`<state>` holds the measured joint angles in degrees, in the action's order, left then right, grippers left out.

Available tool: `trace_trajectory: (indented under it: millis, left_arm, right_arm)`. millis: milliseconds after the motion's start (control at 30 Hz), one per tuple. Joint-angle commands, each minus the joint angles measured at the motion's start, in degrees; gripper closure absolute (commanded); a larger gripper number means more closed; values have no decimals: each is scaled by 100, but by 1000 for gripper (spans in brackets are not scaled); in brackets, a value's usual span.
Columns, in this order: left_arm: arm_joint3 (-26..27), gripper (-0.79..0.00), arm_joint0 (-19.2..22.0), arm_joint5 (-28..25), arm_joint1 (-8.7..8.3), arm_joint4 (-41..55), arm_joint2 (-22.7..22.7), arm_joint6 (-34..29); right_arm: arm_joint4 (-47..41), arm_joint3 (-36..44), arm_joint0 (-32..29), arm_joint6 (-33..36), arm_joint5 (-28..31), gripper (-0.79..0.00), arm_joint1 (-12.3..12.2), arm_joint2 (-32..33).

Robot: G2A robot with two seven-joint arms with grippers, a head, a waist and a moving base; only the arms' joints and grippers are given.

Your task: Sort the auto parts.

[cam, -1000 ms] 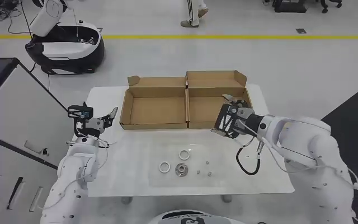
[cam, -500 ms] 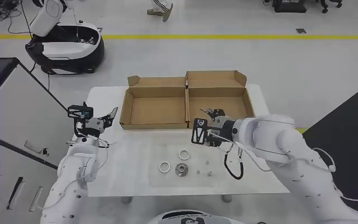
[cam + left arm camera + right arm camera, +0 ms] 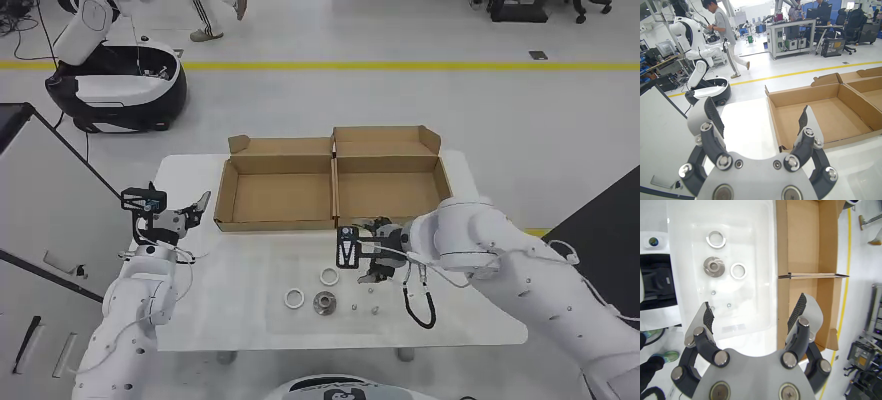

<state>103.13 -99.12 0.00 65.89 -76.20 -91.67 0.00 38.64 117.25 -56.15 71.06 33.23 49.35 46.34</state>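
1. Metal auto parts lie loose near the front middle of the white counter (image 3: pixel 240 290). A flat ring (image 3: pixel 329 276) sits nearest the boxes, and a second ring (image 3: pixel 295 298) sits toward the left. A round flanged hub (image 3: pixel 324 303) with a raised centre lies just beside both.
2. Three small fasteners (image 3: pixel 371 292) are scattered just right of the hub, apart from one another. They are too small to tell whether they are nuts or bolts.
3. All these parts look rigid and smooth.
   - The hub is likely the heaviest and is best pinched across its flange or on the raised centre.
   - The rings lie thin and flat, so the fingers may skate over them. A hold across the outer edge, or with one finger through the hole, seems safest.
   - The fasteners look light and apt to roll or slip out.
4. The right gripper (image 3: pixel 378 248) hangs above the counter between the parts and the boxes. Its jaws are spread wide and hold nothing. Its wrist view looks down on the rings, hub and fasteners ahead of the fingers.
5. Two shallow, open-topped cardboard boxes stand at the back of the counter with their side walls touching: a left box (image 3: pixel 275 197) and a right box (image 3: pixel 385 190).
6. The left gripper (image 3: pixel 190 215) is held up at the left edge of the counter, well apart from the parts. Its jaws are also wide and hold nothing.
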Motion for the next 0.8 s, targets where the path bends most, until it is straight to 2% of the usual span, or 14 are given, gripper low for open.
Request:
trace_trajectory:
  millis: [0, 100, 400, 767]
  left_arm:
    - [0, -785, 0, 0, 0, 0, 0, 0]
    - [0, -785, 0, 0, 0, 0, 0, 0]
    - [0, -785, 0, 0, 0, 0, 0, 0]
    - [0, -785, 0, 0, 0, 0, 0, 0]
  right_arm:
    - [-336, -21, 214, 184, -184, -785, -37, -173]
    - [-699, -145, 494, 359, -359, -785, -89, -467]
    - [-936, -557, 1169, 359, -359, -785, -179, -1336]
    - [-974, -1011, 1458, 208, -209, -785, -167, -1912]
